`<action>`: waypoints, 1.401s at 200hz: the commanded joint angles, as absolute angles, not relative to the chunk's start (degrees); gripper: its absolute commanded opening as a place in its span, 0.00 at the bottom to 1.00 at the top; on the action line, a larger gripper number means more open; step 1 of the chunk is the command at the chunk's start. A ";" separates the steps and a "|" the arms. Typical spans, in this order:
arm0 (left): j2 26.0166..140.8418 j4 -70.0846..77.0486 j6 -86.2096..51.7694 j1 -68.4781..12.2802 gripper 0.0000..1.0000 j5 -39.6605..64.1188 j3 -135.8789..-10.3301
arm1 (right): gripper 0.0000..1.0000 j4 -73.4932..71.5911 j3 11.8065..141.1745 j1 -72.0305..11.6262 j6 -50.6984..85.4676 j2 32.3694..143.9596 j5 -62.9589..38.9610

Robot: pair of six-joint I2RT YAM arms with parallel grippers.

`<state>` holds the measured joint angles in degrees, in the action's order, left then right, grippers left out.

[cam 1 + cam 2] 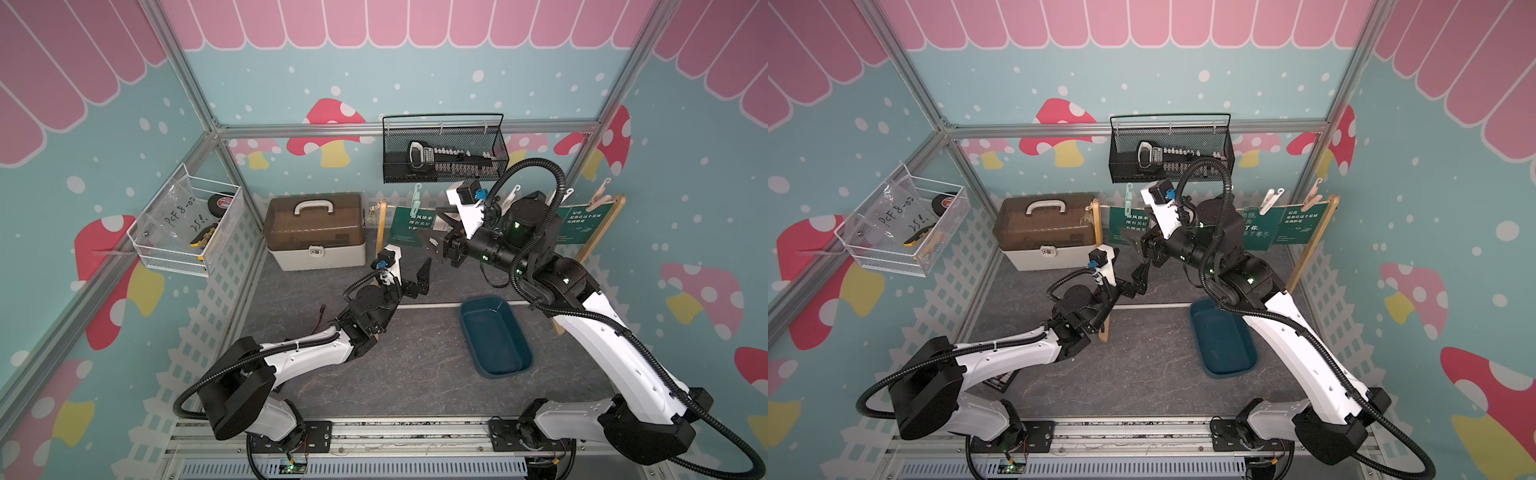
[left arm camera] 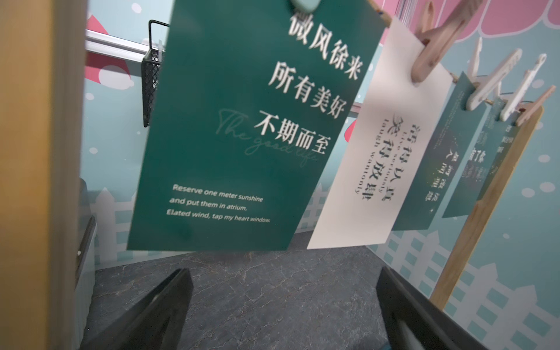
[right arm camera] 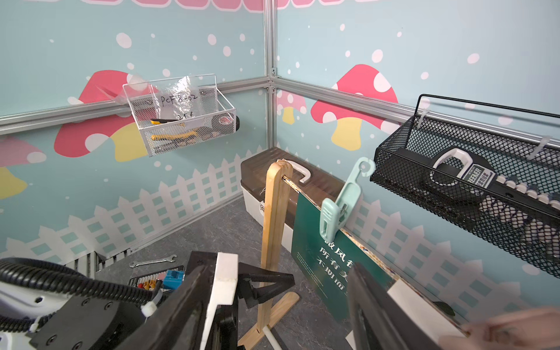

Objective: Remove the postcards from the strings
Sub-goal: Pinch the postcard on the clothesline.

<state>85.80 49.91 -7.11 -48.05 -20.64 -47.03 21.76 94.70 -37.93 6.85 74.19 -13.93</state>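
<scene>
Grey stone-patterned table top (image 1: 395, 382) lies nearest. A dark teal tub (image 1: 494, 336) sits on it at about 3 o'clock from its middle, taking 12 o'clock as the back wall. Past the tub, the left gripper (image 1: 417, 280) hangs low near the centre. Its fingers (image 2: 163, 303) are spread wide with nothing between them, pointing toward the cards.

At 1 o'clock and higher, the right gripper (image 1: 432, 249) reaches in from the side. Its fingers (image 3: 372, 306) stand partly apart and clamp nothing that shows, one of them just beside the edge of the white card.

All five postcards (image 2: 472, 169) hang on the string (image 3: 363, 248), which runs between two wooden posts from 12 to 2 o'clock. A green card (image 2: 242, 121) hangs under a mint peg (image 3: 339, 206) by the left post (image 3: 274, 218). Next comes the white card (image 2: 378, 151) under a pink peg (image 2: 433, 42), then three more green cards (image 2: 439, 157) toward the right post (image 2: 485, 212).

Behind them a toolbox (image 1: 316, 230) sits at 11 o'clock. A black mesh basket (image 1: 444, 153) hangs on the back wall at 12.
</scene>
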 commanded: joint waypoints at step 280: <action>99.86 69.96 -28.28 -42.32 0.99 -15.56 -52.94 | 0.71 20.98 96.95 -38.15 7.24 74.41 -18.74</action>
<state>98.67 67.59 -25.80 -42.54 -14.83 -50.92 21.82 95.77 -37.93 6.98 74.19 -17.65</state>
